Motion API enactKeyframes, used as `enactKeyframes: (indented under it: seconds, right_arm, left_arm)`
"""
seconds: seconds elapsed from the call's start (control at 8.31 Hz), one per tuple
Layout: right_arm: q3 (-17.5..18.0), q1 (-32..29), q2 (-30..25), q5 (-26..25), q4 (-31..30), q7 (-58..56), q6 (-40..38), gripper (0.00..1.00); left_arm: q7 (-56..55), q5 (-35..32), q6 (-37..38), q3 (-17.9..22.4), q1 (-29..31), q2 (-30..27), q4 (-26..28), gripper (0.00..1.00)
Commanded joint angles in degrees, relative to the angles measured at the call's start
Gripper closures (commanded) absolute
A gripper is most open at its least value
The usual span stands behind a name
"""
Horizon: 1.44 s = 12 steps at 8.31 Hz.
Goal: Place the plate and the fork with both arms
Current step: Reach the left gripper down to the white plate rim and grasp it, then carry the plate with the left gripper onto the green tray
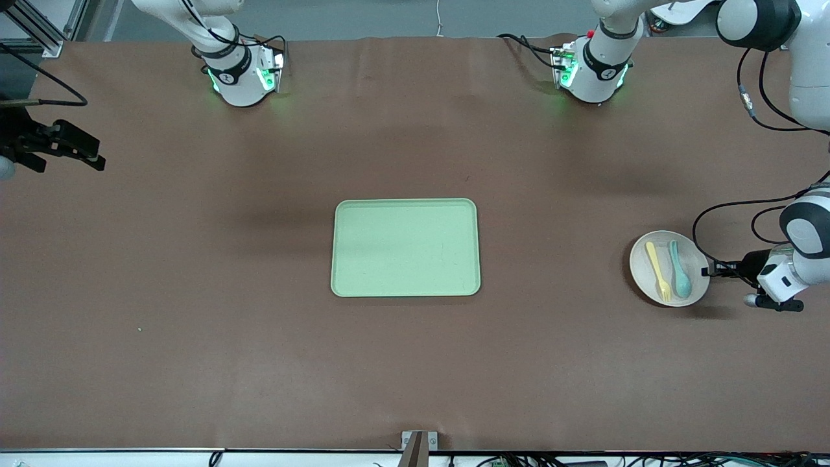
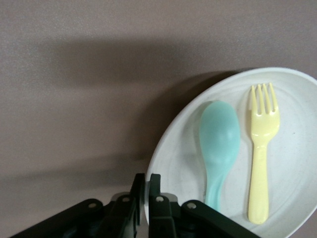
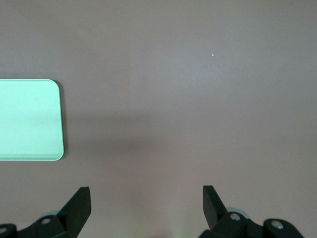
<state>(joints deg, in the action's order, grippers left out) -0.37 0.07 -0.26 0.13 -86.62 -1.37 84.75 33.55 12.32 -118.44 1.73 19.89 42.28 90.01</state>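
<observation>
- Beige plate (image 1: 668,268) down at the left arm's end of the counter (image 1: 259,363), well apart from the green tray (image 1: 406,247), nearer the front camera than the arm bases.
- Pale-yellow fork (image 1: 658,270) lying in it, side by side with a teal spoon (image 1: 679,279).
- Left tool (image 2: 147,191) pinched tight on the plate's rim, low at its edge.
- Thin rim grip, so probably sketchy: tilting on the lift could slide the fork and spoon right off, or slip the plate out altogether.
- Right tool (image 3: 146,201) spread wide, empty, just waiting over bare counter up at the right arm's end.
</observation>
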Motion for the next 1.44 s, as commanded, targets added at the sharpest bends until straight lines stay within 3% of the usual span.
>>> enactKeyframes:
  seconds: [0.0,0.48,0.84,1.32]
  right_arm:
    - [0.11,0.02,-0.17,-0.31,-0.21,0.93,0.16,0.00]
    - [0.11,-0.07,-0.09,-0.31,-0.65,1.01,0.59,0.00]
    - [0.20,-0.07,-0.09,0.12,-1.00,1.02,0.86,0.00]
    - [0.20,0.11,-0.09,0.48,-1.44,1.02,1.03,0.00]
  left_arm:
    - [0.64,0.33,-0.47,0.02,-0.12,0.00,-0.89,1.00]
    - [3.54,-1.68,1.01,-1.99,-1.35,-4.12,-4.40,1.00]
    - [-1.96,-3.53,2.95,-11.37,-2.39,-6.16,-5.02,1.00]
    - [-26.19,-3.62,5.51,-13.07,-17.56,-8.00,-4.84,1.00]
